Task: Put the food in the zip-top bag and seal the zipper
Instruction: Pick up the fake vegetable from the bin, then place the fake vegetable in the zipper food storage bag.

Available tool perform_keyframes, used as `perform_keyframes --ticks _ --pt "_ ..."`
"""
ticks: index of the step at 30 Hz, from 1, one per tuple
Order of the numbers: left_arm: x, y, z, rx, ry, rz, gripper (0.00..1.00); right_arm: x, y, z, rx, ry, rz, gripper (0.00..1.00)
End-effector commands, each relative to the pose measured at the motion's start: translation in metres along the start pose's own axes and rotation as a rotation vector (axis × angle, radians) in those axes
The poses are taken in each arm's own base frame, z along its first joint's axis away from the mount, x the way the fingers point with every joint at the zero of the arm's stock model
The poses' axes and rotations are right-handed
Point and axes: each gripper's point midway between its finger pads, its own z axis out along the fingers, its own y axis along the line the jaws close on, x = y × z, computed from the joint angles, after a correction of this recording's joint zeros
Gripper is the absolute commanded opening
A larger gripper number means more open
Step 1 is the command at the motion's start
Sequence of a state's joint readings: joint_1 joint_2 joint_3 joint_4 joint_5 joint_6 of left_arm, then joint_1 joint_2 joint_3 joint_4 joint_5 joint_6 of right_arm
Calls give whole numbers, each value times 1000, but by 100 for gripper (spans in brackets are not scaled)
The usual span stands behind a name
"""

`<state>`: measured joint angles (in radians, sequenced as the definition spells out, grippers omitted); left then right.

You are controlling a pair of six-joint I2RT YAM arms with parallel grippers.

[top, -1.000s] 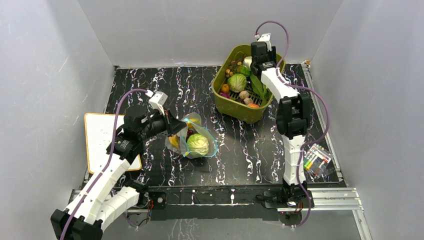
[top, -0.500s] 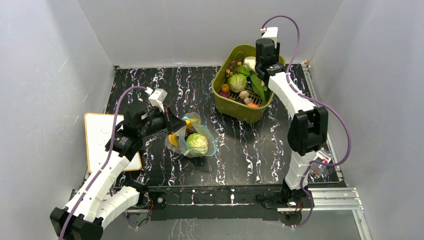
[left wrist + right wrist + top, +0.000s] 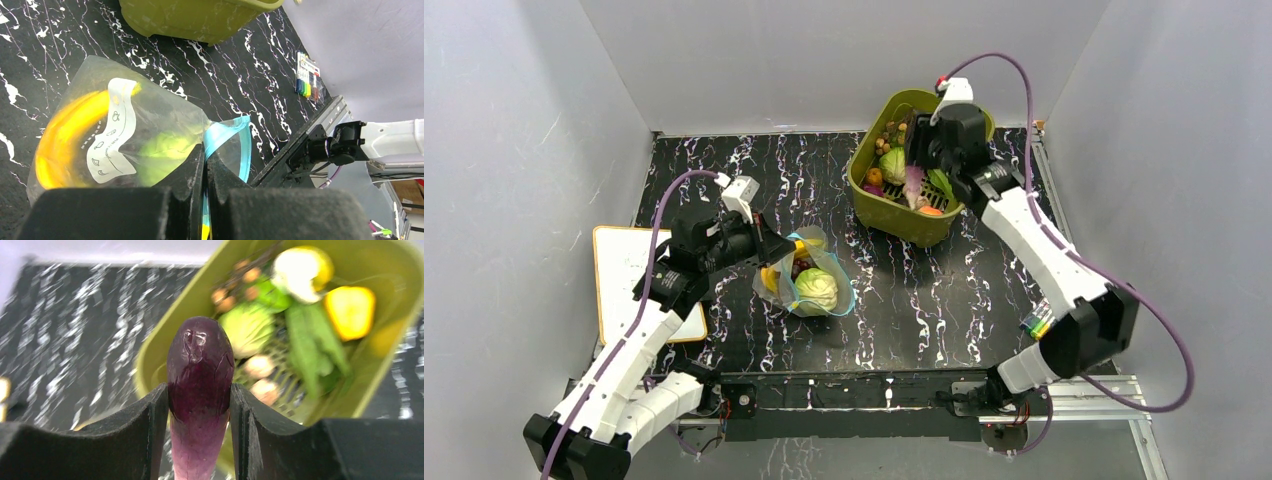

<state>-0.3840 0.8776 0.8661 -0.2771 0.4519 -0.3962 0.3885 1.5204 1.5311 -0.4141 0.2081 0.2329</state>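
"Seen from above, where's the bag?"

"The bag (image 3: pixel 826 262) is on the table (image 3: pixel 924 290), left of centre, with a cabbage (image 3: pixel 816 288) and a banana (image 3: pixel 771 278) inside. The left gripper (image 3: pixel 776 246) is at its left edge, nipped tight on the plastic."

"And the other arm?"

"The right gripper (image 3: pixel 916 176) hangs over the tub (image 3: pixel 894 218) at the back, clamped on an eggplant (image 3: pixel 914 188). More food (image 3: pixel 896 162) lies in the tub. A whiteboard (image 3: pixel 629 270) sits at the far left."

"What does the left wrist show?"

"Its fingers (image 3: pixel 185 190) are pressed together on the bag's rim, right beside the zipper (image 3: pixel 227 137), which gapes open. The banana and something green show through the plastic. A marker pack (image 3: pixel 306 80) lies well apart, near the table's edge."

"And the right wrist?"

"The fingers (image 3: pixel 150 425) are part-spread and grip the eggplant from both sides, so it stands upright between them. Behind it, blurred, the tub holds a second cabbage (image 3: pixel 247 327), mushrooms (image 3: pixel 260 365), a leaf (image 3: pixel 315 345) and a yellow piece (image 3: pixel 350 305)."
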Motion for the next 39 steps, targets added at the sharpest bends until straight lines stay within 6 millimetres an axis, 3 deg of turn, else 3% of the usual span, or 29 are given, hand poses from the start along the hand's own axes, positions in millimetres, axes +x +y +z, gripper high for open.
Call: perform_keyframes --ticks 1,9,19,27,31,39 --pt "-21 -16 -4 50 -49 52 0 22 70 -60 -296 59 50 30" --pt "-26 -15 -2 46 -55 74 0 48 112 -142 -556 127 99 30" --pt "-25 -17 -3 59 -53 98 0 73 155 -206 -843 253 270 29" --pt "-24 -21 -3 85 -61 100 0 116 184 -215 -846 389 333 27" --pt "-24 -22 -3 93 -59 104 0 127 205 -223 -869 426 330 27" --pt "-21 -24 -4 106 -55 108 0 154 224 -215 -793 498 347 29"
